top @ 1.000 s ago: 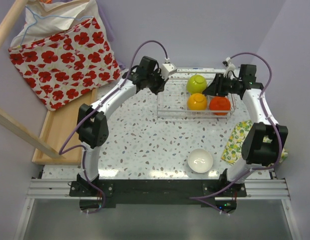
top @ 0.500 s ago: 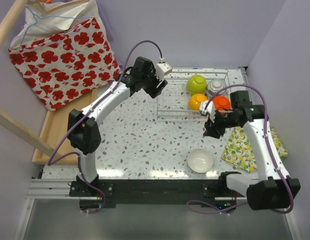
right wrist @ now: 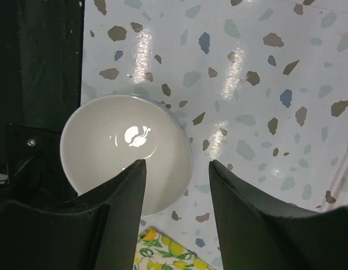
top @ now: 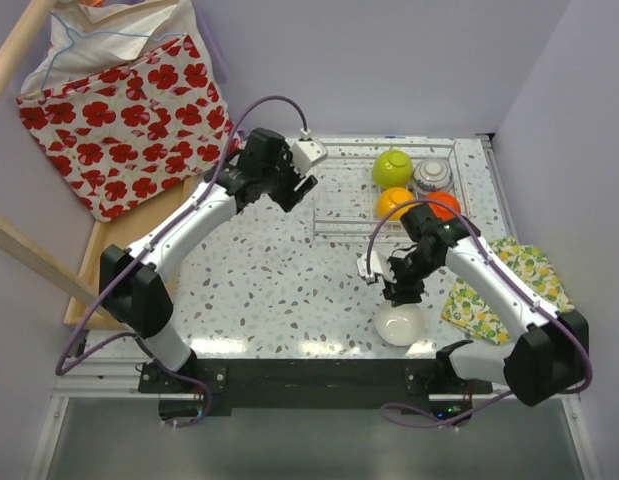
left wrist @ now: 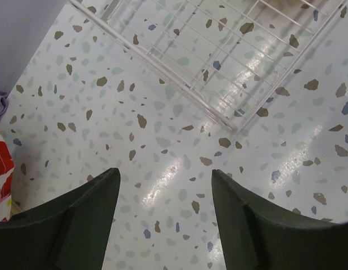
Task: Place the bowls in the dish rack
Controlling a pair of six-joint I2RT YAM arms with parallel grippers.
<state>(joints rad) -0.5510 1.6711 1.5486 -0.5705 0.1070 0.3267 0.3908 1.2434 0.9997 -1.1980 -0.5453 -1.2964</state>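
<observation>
The white bowl [top: 400, 322] sits upright near the tabletop's [left wrist: 106, 112] front edge. The right claw [right wrist: 176, 185] hovers over it, half open and empty, with the bowl's right rim under the gap. Farther back, the left claw [left wrist: 165, 214], also partly open and empty, hangs by a corner of the rack [top: 339, 200], whose right end holds green [top: 392, 167], grey-patterned [top: 431, 177], orange-yellow [top: 393, 203] and red-orange [top: 444, 205] bowls.

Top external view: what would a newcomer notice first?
The right gripper, open, hangs over the white bowl near the table's front edge. Behind, four bowls fill the dish rack's right end, while the left gripper hovers open by the rack's corner.
</observation>
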